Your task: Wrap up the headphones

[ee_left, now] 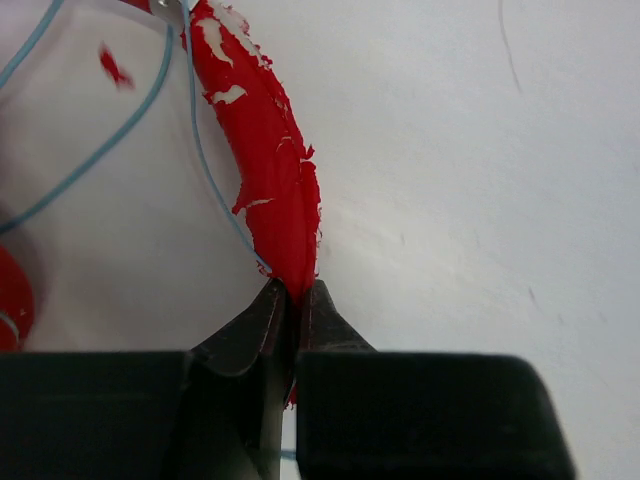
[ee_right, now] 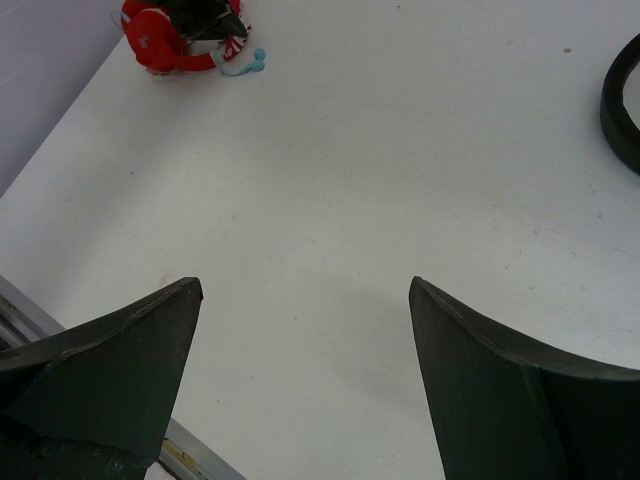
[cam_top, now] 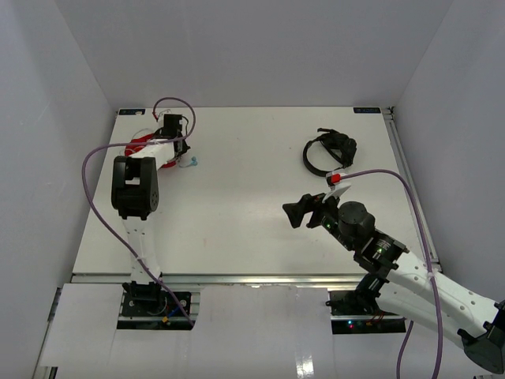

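- Table (cam_top: 237,221): flat, matte white top with faint scuffs; metal rail along near edge.
- R gripper (ee_right: 305,288): hangs over near-right part of table. Jaws spread wide, nothing between them. Fingers (ee_right: 120,370) are dark, matte, wedge-shaped, tapering to blunt tips.
- L arm: reaches to far-left corner, wrist bent down over the red headphones (ee_left: 265,150).
- L gripper (ee_left: 292,298): narrow, clamped on the headband. Black pointed fingertips (ee_left: 250,335) pinch the red band from both sides.
- Headband: thin curved arc, glossy red coating. Coating is flaked and ragged along edges, w/ white patches showing through.
- Red headphones' position: far-left of table, near the back wall, partly under L gripper. Round red earcup w/ white accents visible in R wrist view.
- Cable (ee_right: 245,68): thin, pale blue, lies in loose curves on table beside headband; one strand runs along the band to the pinch point.
- Black headphones (cam_top: 343,148): far-right of table, open hoop shape, well apart from red set.
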